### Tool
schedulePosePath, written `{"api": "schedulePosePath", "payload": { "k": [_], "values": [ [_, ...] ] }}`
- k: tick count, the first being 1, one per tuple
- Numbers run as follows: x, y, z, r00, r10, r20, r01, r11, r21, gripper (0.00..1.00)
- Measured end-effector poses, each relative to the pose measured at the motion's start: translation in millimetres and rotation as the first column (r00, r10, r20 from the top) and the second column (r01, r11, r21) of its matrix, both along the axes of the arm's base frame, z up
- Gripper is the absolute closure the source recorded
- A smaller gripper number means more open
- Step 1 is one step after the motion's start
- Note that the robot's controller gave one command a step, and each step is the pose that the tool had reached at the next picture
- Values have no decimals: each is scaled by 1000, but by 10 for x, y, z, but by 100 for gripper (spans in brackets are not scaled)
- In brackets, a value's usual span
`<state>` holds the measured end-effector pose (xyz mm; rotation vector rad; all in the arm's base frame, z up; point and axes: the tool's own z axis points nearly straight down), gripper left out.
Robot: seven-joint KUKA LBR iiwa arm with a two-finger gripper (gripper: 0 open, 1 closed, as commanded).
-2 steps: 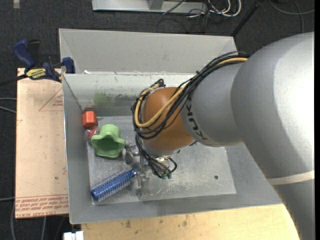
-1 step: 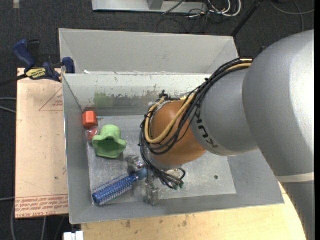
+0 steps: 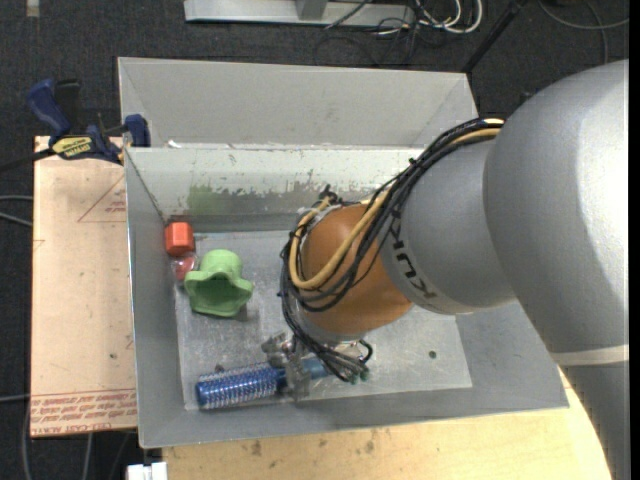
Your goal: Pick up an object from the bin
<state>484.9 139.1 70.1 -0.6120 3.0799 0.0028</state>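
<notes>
My gripper (image 3: 291, 360) is down near the bin's front wall, under the arm's orange cover, and little of it shows. It sits at the right end of a blue ribbed, spring-like cylinder (image 3: 236, 387) that lies flat along the front wall, and it seems to touch that end. A green cup-shaped thing (image 3: 218, 283) lies on its side to the upper left of the gripper. Further back, near the left wall, stands a small orange block (image 3: 178, 236).
The arm and its orange cover with cables hang over the middle and right of the bin and hide the floor beneath. Bare grey floor shows at the front right and between the green thing and the blue cylinder.
</notes>
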Motion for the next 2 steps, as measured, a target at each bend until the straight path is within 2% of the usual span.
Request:
{"api": "schedulePosePath", "payload": {
  "k": [1,2],
  "values": [
    [197,267,1039,999,-42,7,42,999,2,100],
    [535,213,1984,999,-44,11,44,999,2,100]
  ]
}}
